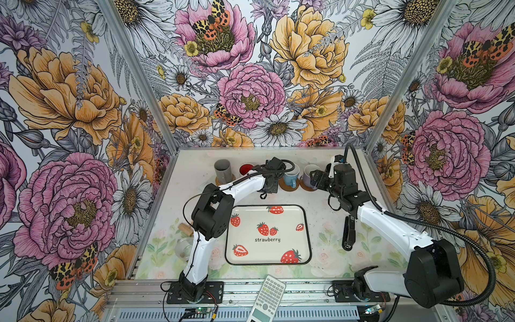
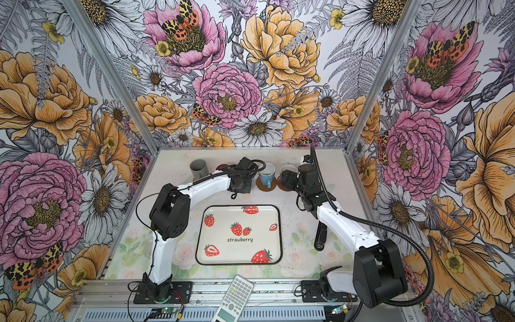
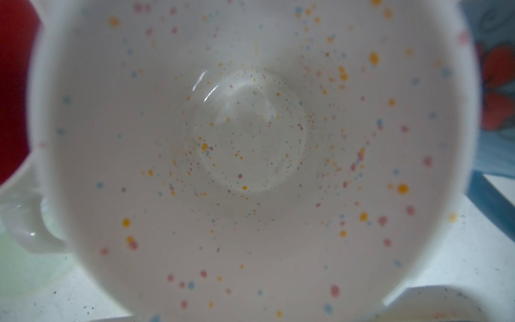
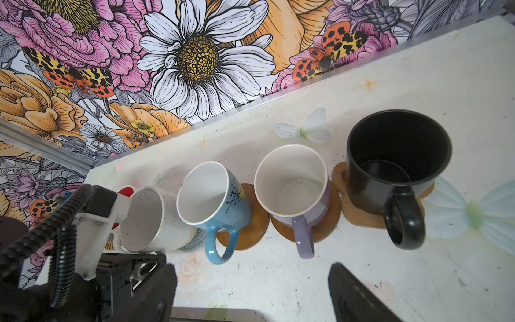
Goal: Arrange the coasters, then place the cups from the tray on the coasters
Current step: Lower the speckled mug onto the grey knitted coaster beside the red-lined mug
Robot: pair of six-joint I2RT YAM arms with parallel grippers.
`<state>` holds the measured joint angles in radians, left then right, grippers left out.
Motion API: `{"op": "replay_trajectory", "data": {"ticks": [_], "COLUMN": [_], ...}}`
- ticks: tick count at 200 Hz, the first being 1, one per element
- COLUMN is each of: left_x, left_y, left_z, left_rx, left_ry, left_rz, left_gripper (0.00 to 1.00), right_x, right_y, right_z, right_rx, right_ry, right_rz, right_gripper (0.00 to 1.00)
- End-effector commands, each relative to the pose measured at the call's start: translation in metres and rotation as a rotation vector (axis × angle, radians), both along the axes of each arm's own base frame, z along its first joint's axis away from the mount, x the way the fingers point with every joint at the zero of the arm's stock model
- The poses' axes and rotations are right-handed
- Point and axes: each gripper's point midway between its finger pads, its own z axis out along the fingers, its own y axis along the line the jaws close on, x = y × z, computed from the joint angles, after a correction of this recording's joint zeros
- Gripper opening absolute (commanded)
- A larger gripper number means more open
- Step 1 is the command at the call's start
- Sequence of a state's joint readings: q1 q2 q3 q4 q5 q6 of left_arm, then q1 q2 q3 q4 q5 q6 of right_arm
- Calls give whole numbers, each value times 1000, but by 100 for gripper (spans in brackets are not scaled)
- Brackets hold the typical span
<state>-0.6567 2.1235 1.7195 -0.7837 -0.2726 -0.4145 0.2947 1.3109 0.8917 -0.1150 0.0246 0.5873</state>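
Tray [image 1: 287, 245] carried no mugs. All visible mugs but the speckled one stood in a row beyond the tray's far edge.

Left gripper [image 1: 269, 182] was clamped on the speckled mug [image 4: 145, 220], held tilted past the tray's far edge, between the red-lined mug [image 1: 246, 168] and the blue mug [image 4: 211, 195]. A blue-grey mat [image 4: 195, 241] showed at its base.

Right gripper [image 4: 253, 267] was released, with its jaws wide apart and nothing between them, hovering beyond the tray's far right corner.

Blue mug and lavender mug [image 4: 289, 178] each sat on a brown disc [image 4: 250, 231]. Black mug [image 4: 398, 156] sat on the paw coaster [image 4: 359, 214]. Grey mug [image 1: 223, 168] stood beyond the tray's far left corner.
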Motion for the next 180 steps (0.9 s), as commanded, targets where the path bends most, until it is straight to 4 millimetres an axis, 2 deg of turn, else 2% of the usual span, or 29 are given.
{"op": "replay_trajectory", "data": {"ticks": [1, 83, 99, 133, 162, 180], "left_x": [23, 23, 23, 23, 23, 22], "left_y": [-7, -8, -8, -7, -7, -8], "left_z": [28, 22, 22, 22, 23, 24], "left_rx": [-40, -51, -54, -57, -61, -63], "left_ry": [-98, -71, -69, -67, -68, -69], "left_rz": [10, 7, 9, 14, 17, 15], "left_gripper": [0, 0, 3, 18, 42, 53], "right_x": [5, 4, 4, 3, 2, 1], "right_y": [1, 0, 0, -1, -3, -5], "right_z": [2, 1, 1, 0, 2, 3], "right_rx": [20, 23, 24, 24, 23, 22], "right_ry": [-13, -12, -12, -11, -17, -21], "right_rz": [1, 1, 0, -2, -13, -20], "right_gripper": [87, 87, 87, 87, 87, 87]}}
